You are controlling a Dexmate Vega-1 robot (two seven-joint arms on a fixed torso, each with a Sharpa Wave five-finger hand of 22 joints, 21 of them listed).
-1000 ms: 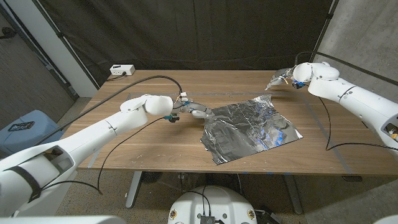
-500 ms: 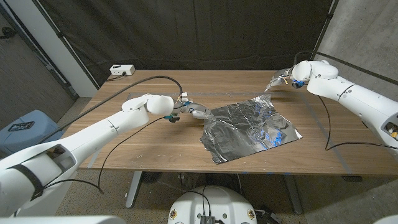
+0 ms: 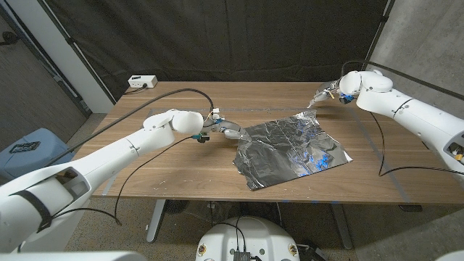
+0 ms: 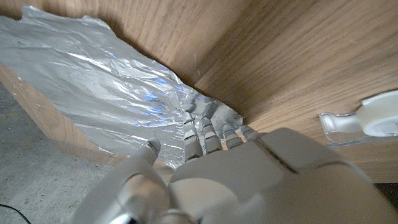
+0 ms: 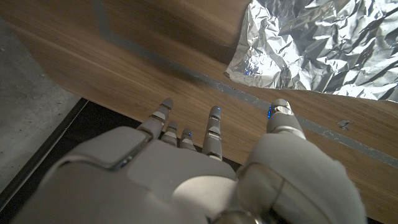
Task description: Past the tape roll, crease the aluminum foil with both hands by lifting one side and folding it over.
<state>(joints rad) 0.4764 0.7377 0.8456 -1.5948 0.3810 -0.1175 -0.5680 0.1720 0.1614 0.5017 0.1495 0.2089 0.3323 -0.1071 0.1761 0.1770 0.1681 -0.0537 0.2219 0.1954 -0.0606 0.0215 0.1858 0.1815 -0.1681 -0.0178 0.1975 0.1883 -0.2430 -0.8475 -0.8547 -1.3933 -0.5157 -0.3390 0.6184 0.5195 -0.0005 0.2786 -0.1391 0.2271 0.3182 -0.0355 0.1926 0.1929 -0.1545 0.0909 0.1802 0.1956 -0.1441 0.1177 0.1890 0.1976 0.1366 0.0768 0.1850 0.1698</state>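
Observation:
A crinkled sheet of aluminum foil (image 3: pixel 290 151) lies on the wooden table (image 3: pixel 167 170), right of centre. My left hand (image 3: pixel 228 131) reaches its left corner, and its fingertips (image 4: pixel 202 121) touch the crumpled foil (image 4: pixel 106 81) there. They do not pinch it. A clear tape dispenser (image 4: pixel 364 121) sits on the table beside that hand. My right hand (image 3: pixel 327 92) hovers over the wood just past the foil's far right corner, fingers apart and holding nothing. The foil's corner (image 5: pixel 311 56) lies a short way beyond its fingertips (image 5: pixel 214 118).
A white box (image 3: pixel 143 81) sits at the table's far left corner. A black cable (image 3: pixel 138 116) runs across the left side, and another (image 3: pixel 382 148) drapes over the right side. A strip of tape (image 5: pixel 186 78) marks the wood. A blue bin (image 3: pixel 25 148) stands left of the table.
My right hand has shifted only slightly near the foil's far corner. The left hand and the foil have barely moved.

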